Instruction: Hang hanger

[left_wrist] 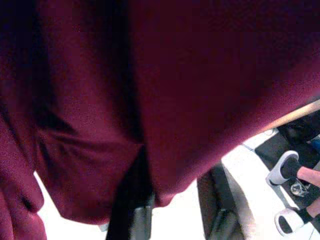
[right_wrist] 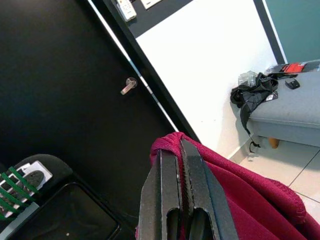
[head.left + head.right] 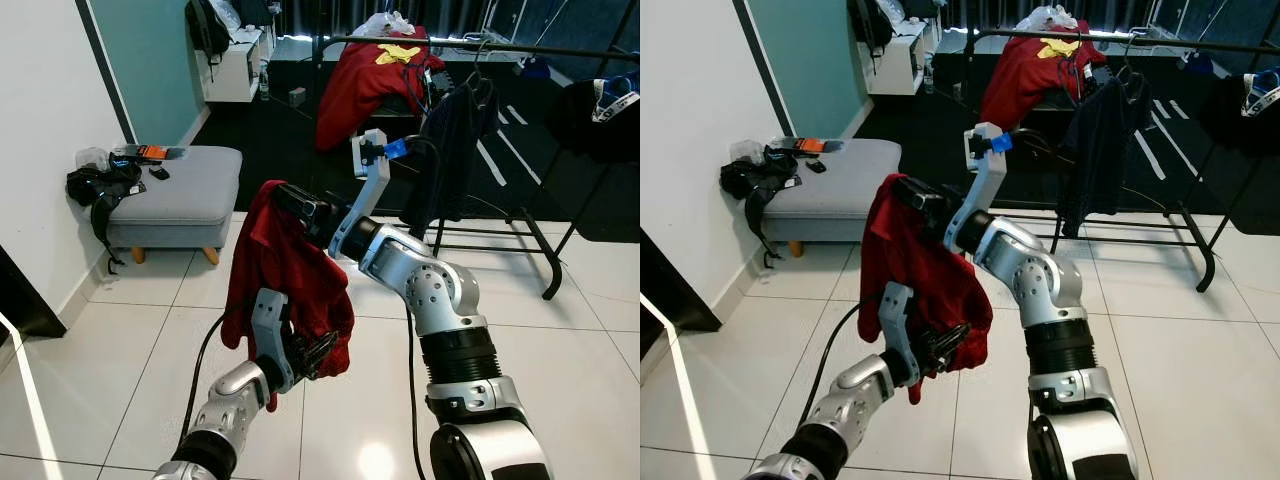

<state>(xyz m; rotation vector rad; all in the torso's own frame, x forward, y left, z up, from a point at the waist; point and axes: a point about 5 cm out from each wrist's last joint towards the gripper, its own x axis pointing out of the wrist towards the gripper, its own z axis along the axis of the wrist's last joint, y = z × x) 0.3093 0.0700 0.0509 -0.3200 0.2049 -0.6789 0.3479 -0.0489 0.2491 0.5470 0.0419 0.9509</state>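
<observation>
Hanging from the right gripper [image 3: 283, 193], a dark red garment [image 3: 283, 285] is seen in the left eye view, pinched at its top edge and draped down to the left gripper [image 3: 318, 352], whose open fingers show in front of the lower folds. No hanger can be made out under the cloth. A clothes rack [image 3: 520, 48] with dark garments [image 3: 455, 150] stands at one o'clock, and a grey ottoman [image 3: 185, 195] at ten o'clock.

From the right eye, the same layout is shown; the rack's far end is cut off.

Through the left wrist camera, red fabric is pressed close, blurred, and the fingers are seen standing apart. A person's slippered feet [image 1: 292, 175] are glimpsed at four o'clock.

Through the right wrist camera, the black fingers [image 2: 192, 185] are closed tight on the fabric's edge.
</observation>
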